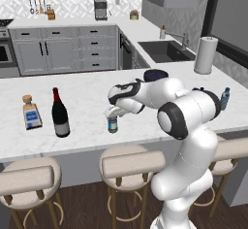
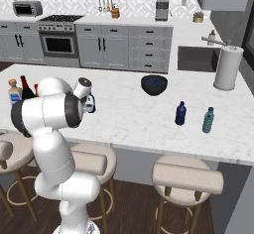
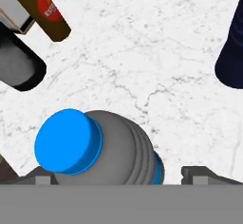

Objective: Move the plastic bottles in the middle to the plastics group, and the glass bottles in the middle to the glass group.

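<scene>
A small greyish plastic bottle [image 3: 109, 147] with a blue cap stands on the white marble counter [image 1: 87, 89]. My gripper [image 3: 121, 176] hangs right over it, open, one fingertip [image 3: 204, 174] on each side and apart from it. The left base view has the gripper [image 1: 114, 112] just above the same bottle [image 1: 113, 124]. To the left stand the tall dark wine bottle [image 1: 60, 115] and the squat square bottle [image 1: 32, 113] with a blue label. A small brown bottle [image 3: 43, 8] stands beyond the wine bottle [image 3: 19, 64]. At the right end stand a dark blue bottle [image 2: 181, 113] and a teal bottle [image 2: 208, 120].
A dark bowl [image 2: 154, 85] sits mid-counter toward the back. A paper towel roll [image 1: 205, 54] stands by the sink [image 1: 164, 51]. Round stools [image 1: 127, 166] line the counter's near edge.
</scene>
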